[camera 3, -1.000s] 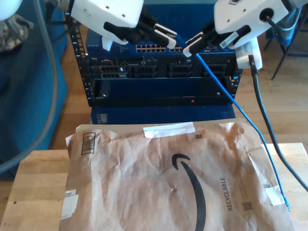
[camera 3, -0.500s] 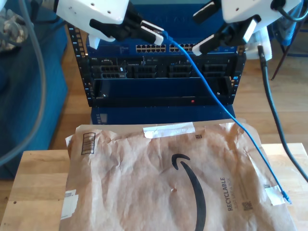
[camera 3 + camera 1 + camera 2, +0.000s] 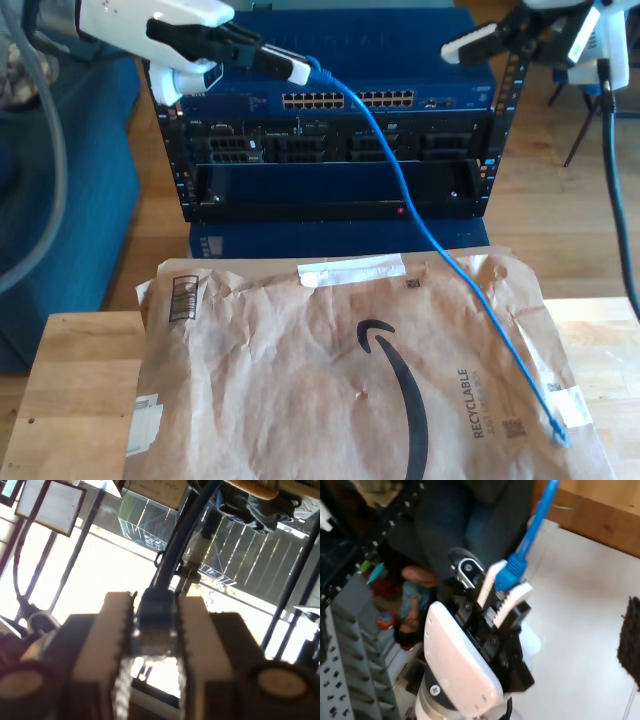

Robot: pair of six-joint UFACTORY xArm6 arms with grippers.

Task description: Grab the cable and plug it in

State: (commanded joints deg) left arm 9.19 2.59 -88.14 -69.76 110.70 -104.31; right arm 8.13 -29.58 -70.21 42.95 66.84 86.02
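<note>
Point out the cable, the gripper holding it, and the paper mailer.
cable (image 3: pixel 417 225): exterior view, hanging mid-span.
my first gripper (image 3: pixel 303 72): exterior view, between fingertips at the cable's end.
paper mailer (image 3: pixel 270 400): exterior view, bare brown face.

Showing crinkled matt brown paper mailer (image 3: pixel 330 370) w/ glossy tape, smooth blue plastic-jacketed cable (image 3: pixel 420 225), glossy white plastic arm shells, pale wood table (image 3: pixel 70 400), dark metal rack (image 3: pixel 330 150).

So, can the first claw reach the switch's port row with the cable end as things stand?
Probably yes. My first claw holds the cable by its end, close above the port row, with nothing between them in the exterior view.
</note>
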